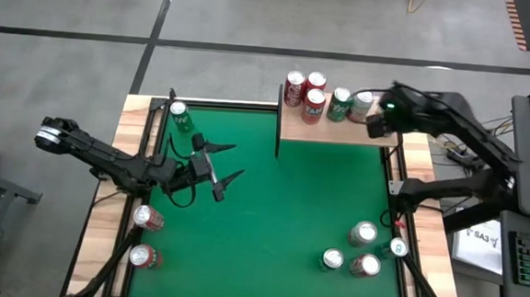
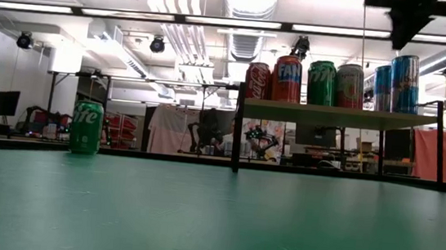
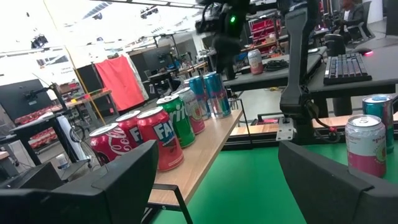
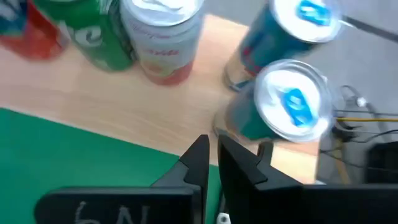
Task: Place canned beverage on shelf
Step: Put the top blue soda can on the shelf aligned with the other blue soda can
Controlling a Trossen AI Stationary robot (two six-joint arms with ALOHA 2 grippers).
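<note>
The shelf (image 1: 340, 133), a light-wood board on black posts, stands at the table's far edge. On it stands a row of cans: red ones (image 1: 294, 88), a green one (image 1: 341, 102), a pink-and-white one (image 4: 165, 37) and two blue ones (image 4: 292, 102) at its right end. My right gripper (image 4: 211, 155) is shut with nothing in it. It hovers above the shelf's near right corner, pointing down beside the blue cans. My left gripper (image 1: 230, 163) stands open above the green felt at centre left, pointing level toward the shelf (image 3: 205, 155).
A green can (image 1: 179, 116) stands at the far left of the felt. Two red cans (image 1: 147, 218) stand on the felt, just inside its left edge. Several cans (image 1: 363, 233) cluster at the near right. The felt's middle (image 1: 279, 214) is bare. A keyboard and desk lie beyond the right edge.
</note>
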